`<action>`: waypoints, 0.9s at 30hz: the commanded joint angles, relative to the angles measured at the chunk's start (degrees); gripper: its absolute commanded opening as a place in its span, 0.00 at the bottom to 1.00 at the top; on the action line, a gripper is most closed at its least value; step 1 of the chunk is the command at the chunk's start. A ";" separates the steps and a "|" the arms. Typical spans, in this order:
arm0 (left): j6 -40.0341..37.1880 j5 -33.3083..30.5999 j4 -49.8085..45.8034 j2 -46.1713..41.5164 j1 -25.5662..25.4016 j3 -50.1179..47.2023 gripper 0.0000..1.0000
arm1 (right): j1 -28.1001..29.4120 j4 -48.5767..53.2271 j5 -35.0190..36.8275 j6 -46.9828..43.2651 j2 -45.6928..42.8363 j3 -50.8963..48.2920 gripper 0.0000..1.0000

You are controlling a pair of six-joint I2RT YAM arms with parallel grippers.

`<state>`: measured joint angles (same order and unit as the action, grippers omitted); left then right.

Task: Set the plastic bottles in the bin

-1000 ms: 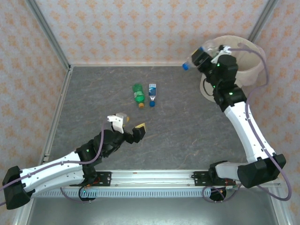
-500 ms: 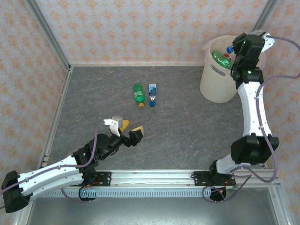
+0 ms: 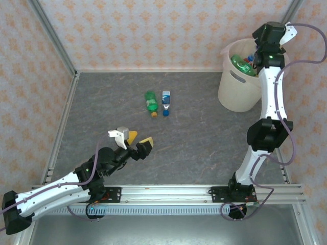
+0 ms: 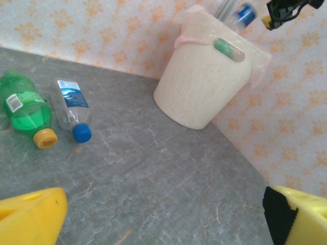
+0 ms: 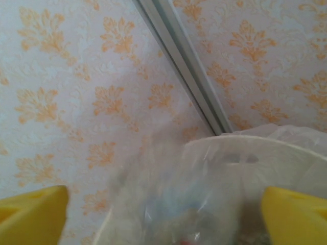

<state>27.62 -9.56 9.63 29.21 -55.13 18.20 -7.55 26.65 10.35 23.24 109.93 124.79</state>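
Left gripper (image 3: pixel 139 141) sits well above the table (image 3: pixel 204 132), jaws wide, holding nothing. Beyond it a green bottle (image 3: pixel 150 101) and a clear bottle (image 3: pixel 165 101) lie side by side, caps toward the arms. Far right corner: bin (image 3: pixel 232 87), second green bottle (image 3: pixel 239 62) inside. Right gripper (image 5: pixel 163 217) above the rim, fingers spread wide apart, blurred bottle (image 5: pixel 176 201) between them, contact unclear.

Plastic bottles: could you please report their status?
Left gripper, right gripper open; right above round cream plastic bin. Green plastic bottle, clear plastic bottle lie on table. Nothing in the way.
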 commanded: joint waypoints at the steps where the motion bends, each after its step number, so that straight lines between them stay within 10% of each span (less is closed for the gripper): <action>1: 0.85 -1.57 -0.94 -0.56 -0.25 -0.96 0.99 | -0.17 3.47 1.25 -1.17 -0.72 1.38 1.00; 19: 2.74 -3.64 0.24 2.14 -0.30 -2.11 0.99 | 2.71 1.78 -5.51 0.93 -10.55 -6.18 1.00; 27: 5.58 -8.86 -0.66 4.74 -0.19 -2.29 0.99 | 7.43 -7.45 -8.30 2.14 -22.86 -25.91 1.00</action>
<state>31.14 -14.28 9.63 33.21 -55.13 16.53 -0.99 23.94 4.10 24.21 91.66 103.79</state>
